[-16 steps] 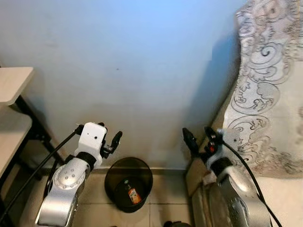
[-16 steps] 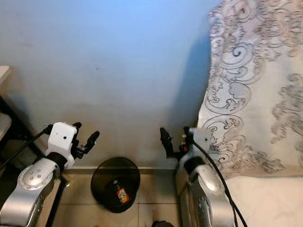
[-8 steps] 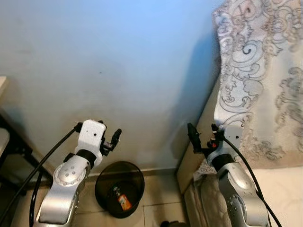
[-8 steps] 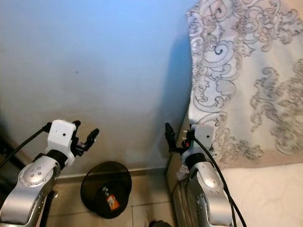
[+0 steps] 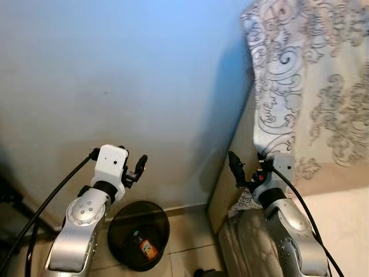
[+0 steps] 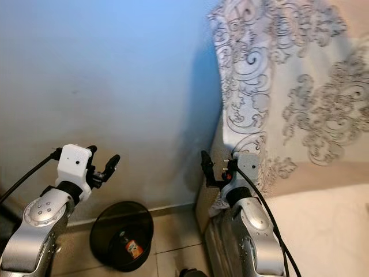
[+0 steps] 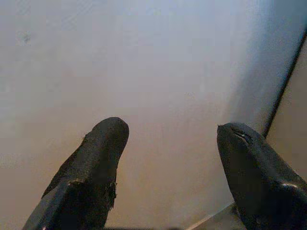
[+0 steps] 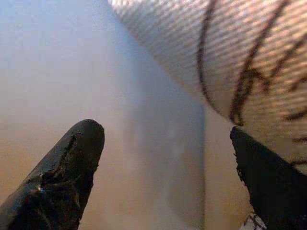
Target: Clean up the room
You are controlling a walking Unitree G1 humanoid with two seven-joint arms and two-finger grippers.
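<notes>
Through my left eye I face a pale blue wall [image 5: 144, 75] with both arms raised in front of me. My left gripper [image 5: 137, 169] is held up close to the wall, its black fingers parted with nothing between them. Directly below and a little to the right of it, on the tiled floor [image 5: 190, 236], stands a dark round bin [image 5: 138, 234], set against the foot of the wall; inside it lies a small bottle with an orange label [image 5: 146, 248]. My right gripper [image 5: 245, 173] is raised at about the same height, well apart from the bin, just beside the edge of a patterned cream cloth [image 5: 305, 86] that hangs down on my right. Through my right eye the same scene shows: the bin [image 6: 121, 234] sits lower than my left gripper [image 6: 104, 166], between my two arms but nearer the left one, and my right gripper [image 6: 216, 168] is near the hanging cloth [image 6: 288, 86], just above a pale padded surface [image 6: 323, 231]. From my left wrist, the two black fingertips [image 7: 103, 143] stand wide apart and hold nothing, with bare wall [image 7: 168, 72] beyond them. From my right wrist, the fingertips [image 8: 81, 148] are likewise spread wide and empty, the wall [image 8: 72, 57] ahead, and a fold of the woven, dark-lined cloth [image 8: 216, 48] close above one of them.
</notes>
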